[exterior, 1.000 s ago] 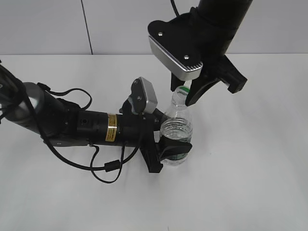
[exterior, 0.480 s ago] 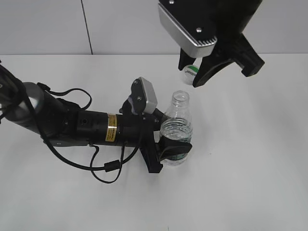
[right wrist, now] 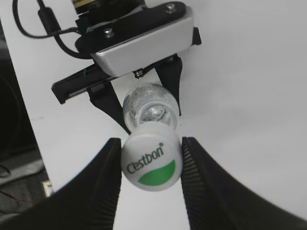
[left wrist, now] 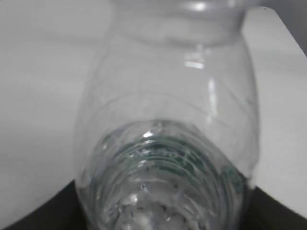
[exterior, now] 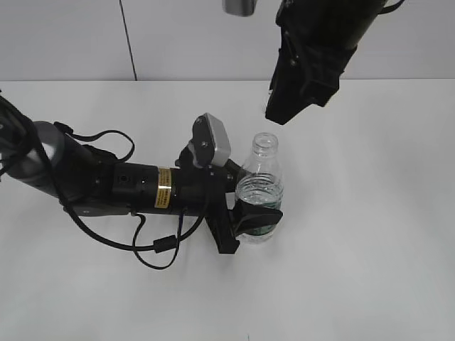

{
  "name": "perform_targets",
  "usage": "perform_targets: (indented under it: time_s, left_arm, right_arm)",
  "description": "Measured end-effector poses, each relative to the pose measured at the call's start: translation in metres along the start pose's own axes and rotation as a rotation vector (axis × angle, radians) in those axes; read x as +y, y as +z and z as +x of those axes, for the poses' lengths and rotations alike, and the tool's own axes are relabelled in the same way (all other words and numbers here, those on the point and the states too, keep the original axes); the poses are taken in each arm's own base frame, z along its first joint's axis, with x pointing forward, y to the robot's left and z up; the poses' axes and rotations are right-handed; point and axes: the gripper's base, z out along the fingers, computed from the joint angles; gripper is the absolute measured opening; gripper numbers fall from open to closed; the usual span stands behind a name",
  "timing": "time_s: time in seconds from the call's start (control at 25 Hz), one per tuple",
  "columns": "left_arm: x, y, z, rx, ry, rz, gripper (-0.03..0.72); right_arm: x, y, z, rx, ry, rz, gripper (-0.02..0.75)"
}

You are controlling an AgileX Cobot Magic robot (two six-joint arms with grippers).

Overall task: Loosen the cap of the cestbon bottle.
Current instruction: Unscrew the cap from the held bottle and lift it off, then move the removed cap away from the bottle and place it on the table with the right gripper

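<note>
Above the bench (exterior: 370,213): right pincer (right wrist: 151,160) clamps the cap (right wrist: 151,162), fully off; left pincer (exterior: 249,213) grips the bottle (exterior: 260,186) upright so it can't spin.

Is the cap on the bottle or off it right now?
Off. The small white screw cap sits pinched in the right gripper, above the clear plastic bottle's bare threaded neck.

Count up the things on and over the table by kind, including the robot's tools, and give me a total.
Bottles: 1, the cestbon bottle, open-necked, clamped by the left tool.
Caps: 1, the cap, held in the right tool above it.
Tools: 2.
Total: 4.
</note>
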Motion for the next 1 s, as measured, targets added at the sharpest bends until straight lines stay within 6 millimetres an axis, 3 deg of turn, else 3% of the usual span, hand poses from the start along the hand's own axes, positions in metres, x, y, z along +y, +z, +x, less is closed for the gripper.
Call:
perform_targets:
  time_s: [0.28,0.56,0.68,1.0]
  left_arm:
    - [0.022,-0.018,0.006,-0.016,-0.034,-0.08,0.406]
    - [0.035,-0.031,0.01,-0.019,-0.049,-0.125,0.406]
    - [0.037,-0.033,0.01,-0.019,-0.048,-0.132,0.406]
    - [0.037,-0.033,0.01,-0.019,-0.038,-0.132,0.406]
  right_arm:
    - [0.001,-0.003,0.0,-0.001,0.488,0.011,0.293]
    - [-0.007,-0.005,0.01,0.031,0.666,0.059,0.293]
    - [-0.02,-0.01,0.027,0.032,0.733,0.081,0.293]
    - [-0.061,-0.027,0.096,0.039,1.029,0.162,0.293]
